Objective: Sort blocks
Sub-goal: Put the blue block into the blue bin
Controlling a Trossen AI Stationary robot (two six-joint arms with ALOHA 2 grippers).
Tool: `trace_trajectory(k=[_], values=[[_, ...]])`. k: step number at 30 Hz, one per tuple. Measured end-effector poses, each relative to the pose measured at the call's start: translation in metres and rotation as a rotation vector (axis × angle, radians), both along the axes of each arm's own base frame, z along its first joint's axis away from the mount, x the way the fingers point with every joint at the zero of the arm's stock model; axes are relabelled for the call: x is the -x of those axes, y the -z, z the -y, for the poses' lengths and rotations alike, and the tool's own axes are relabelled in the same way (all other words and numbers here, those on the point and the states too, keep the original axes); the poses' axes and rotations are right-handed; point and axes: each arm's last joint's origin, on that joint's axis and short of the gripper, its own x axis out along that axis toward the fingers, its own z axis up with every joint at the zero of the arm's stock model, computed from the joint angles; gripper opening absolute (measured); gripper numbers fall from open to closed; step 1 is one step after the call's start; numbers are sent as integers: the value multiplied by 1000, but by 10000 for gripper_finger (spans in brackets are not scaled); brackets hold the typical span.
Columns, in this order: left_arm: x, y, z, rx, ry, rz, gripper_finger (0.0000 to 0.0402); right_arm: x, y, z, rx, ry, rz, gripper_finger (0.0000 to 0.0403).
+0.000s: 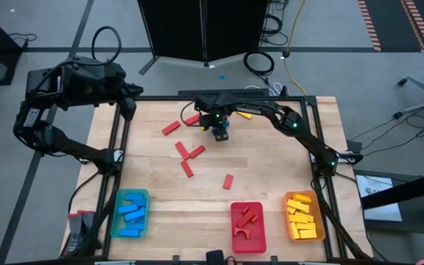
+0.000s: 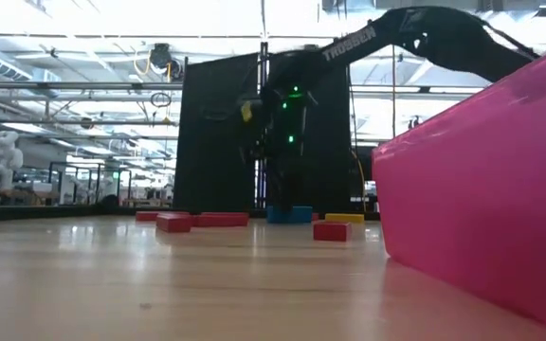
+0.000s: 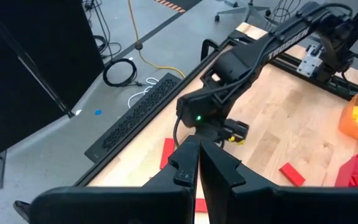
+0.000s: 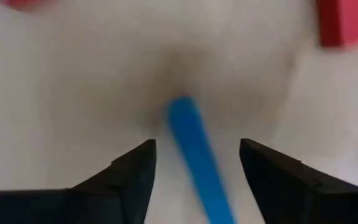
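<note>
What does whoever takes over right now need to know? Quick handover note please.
Right gripper: open, low at the table's far middle, straddling a blue block that lies on the wood.
Left gripper: shut, empty, parked off the far-left corner.
Done: blue tray, red tray and orange tray each hold matching blocks.
Left: this blue block, about six loose red blocks mid-table, a yellow block at the far edge.

Light wooden table (image 1: 271,169), loose red blocks (image 1: 185,151), blue block (image 1: 221,135), yellow block (image 1: 244,114), three trays (image 1: 247,228) along near edge
</note>
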Motion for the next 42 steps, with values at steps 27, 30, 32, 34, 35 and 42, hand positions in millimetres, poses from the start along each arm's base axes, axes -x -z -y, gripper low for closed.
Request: trace_trajectory(k=[27,30,32,34,35,42], values=[[4,2,-2,-78,-87,-33,20,-10,-158,-103,-29,-144,528,28],[-1,9,-2,-17,-96,-20,20,-11,-183,-135,-105,-249,677,28],[-4,13,1,9,-85,5,20,-4,-212,-147,-93,-280,802,28],[-8,17,7,20,-55,53,20,11,-242,-153,-76,-293,907,28],[-11,19,10,18,-30,85,20,19,-255,-154,-67,-294,951,28],[-54,36,26,-109,169,274,24,64,-318,-157,-37,-269,1183,28]])
